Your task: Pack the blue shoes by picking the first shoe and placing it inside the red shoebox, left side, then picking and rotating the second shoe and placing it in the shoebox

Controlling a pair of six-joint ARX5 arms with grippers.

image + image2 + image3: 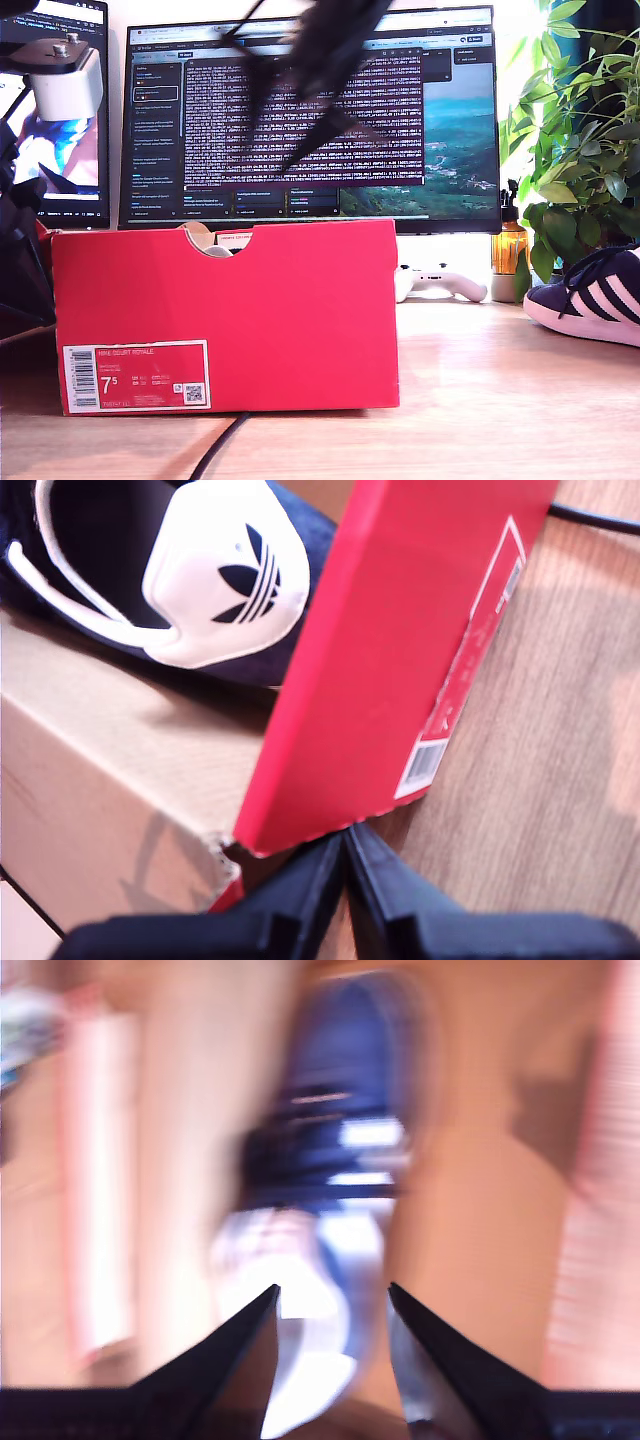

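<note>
The red shoebox [225, 310] stands on the wooden table towards the exterior view's left, its barcode label facing the camera. One blue shoe [225, 580] lies inside it, white heel tab showing beside the red wall [390, 660]. My first gripper [345, 832] is shut on nothing, just outside the box's corner near the label. The other blue shoe [600, 295] sits on the table at the exterior view's right edge. In the blurred second wrist view this shoe [330, 1140] lies below my second gripper [332, 1295], which is open and apart from it.
A blurred dark arm [310, 60] crosses in front of the monitor [300, 120] above the box. A white game controller [440, 283], an amber bottle [508, 245] and a plant [580, 130] stand behind. A black cable [215, 450] runs along the table's front.
</note>
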